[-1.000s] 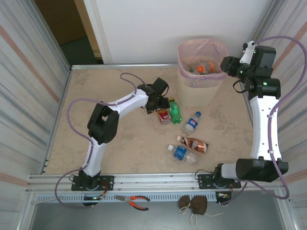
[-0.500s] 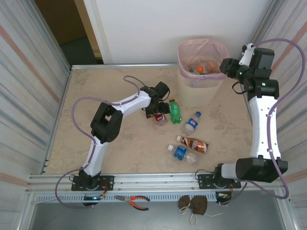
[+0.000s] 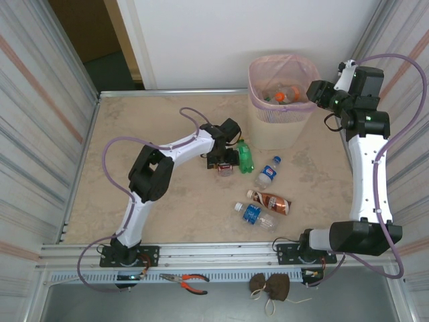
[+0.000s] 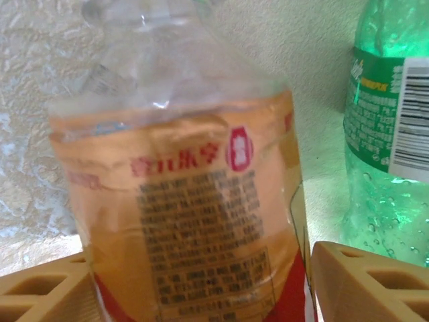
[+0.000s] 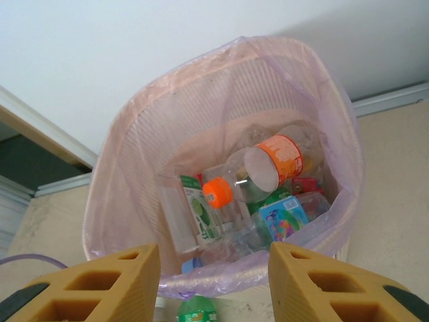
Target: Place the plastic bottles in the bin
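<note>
A clear bottle with an orange and red label [image 4: 181, 188] lies on the table [image 3: 134, 134] left of a green bottle [image 3: 244, 155]. My left gripper [image 3: 224, 161] is down on it, a finger against each side of the label. The green bottle [image 4: 389, 134] lies just to the right of that. Three more plastic bottles lie nearby: a blue-labelled one [image 3: 267, 172], a brown one [image 3: 269, 201] and a clear blue-labelled one [image 3: 253, 215]. My right gripper [image 3: 315, 90] hangs open and empty beside the rim of the bin [image 3: 281, 131]. The bin [image 5: 134, 168] holds several bottles.
Red-handled pliers [image 3: 186, 280] and a brown bundle [image 3: 270, 287] lie on the rail below the table's near edge. Striped curtains hang on both sides. The left half of the table is bare.
My left gripper has moved down and nearer onto the orange and red labelled bottle, and its jaws have narrowed against it. The right arm has barely moved.
</note>
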Tool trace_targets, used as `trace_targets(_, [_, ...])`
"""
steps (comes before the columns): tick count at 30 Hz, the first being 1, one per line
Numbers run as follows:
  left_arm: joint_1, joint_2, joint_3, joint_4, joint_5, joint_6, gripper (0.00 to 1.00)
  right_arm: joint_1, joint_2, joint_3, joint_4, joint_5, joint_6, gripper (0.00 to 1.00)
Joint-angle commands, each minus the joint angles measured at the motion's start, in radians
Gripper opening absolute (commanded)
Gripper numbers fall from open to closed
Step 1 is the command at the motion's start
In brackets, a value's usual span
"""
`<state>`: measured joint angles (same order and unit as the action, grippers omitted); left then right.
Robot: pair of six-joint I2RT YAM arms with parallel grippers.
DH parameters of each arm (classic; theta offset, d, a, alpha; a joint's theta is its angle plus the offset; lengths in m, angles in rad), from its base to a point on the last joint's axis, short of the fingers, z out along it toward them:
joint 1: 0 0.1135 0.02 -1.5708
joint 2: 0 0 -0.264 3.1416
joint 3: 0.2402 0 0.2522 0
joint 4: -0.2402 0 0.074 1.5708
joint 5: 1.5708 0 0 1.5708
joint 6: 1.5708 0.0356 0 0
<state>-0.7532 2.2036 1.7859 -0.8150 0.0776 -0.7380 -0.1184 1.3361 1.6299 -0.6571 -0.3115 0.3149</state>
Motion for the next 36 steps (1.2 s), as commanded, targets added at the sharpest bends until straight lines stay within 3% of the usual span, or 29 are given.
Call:
trace_targets(1, [-0.006, -0.019, -0.016, -0.029, 0.011, 0.033, 0.73, -0.004, -0.027, -0.007, 0.021, -0.013, 0.027, 0.45])
trace_targets(14, [-0.010, 0.011, -0.011, -0.053, 0.011, 0.050, 0.68, -0.004, -0.030, -0.008, 0.020, -0.014, 0.030, 0.45])
trace_targets(23, [-0.010, -0.050, -0.028, -0.053, -0.049, 0.088, 0.62, -0.004, -0.038, -0.008, 0.024, -0.027, 0.039, 0.44])
trace_targets(32, [-0.010, -0.311, -0.229, 0.242, -0.060, 0.293, 0.59, 0.008, -0.069, -0.033, 0.046, -0.127, 0.082, 0.45])
trace_targets(36, [-0.011, -0.455, -0.356, 0.421, 0.021, 0.464, 0.56, 0.038, -0.094, -0.053, 0.058, -0.183, 0.112, 0.45])
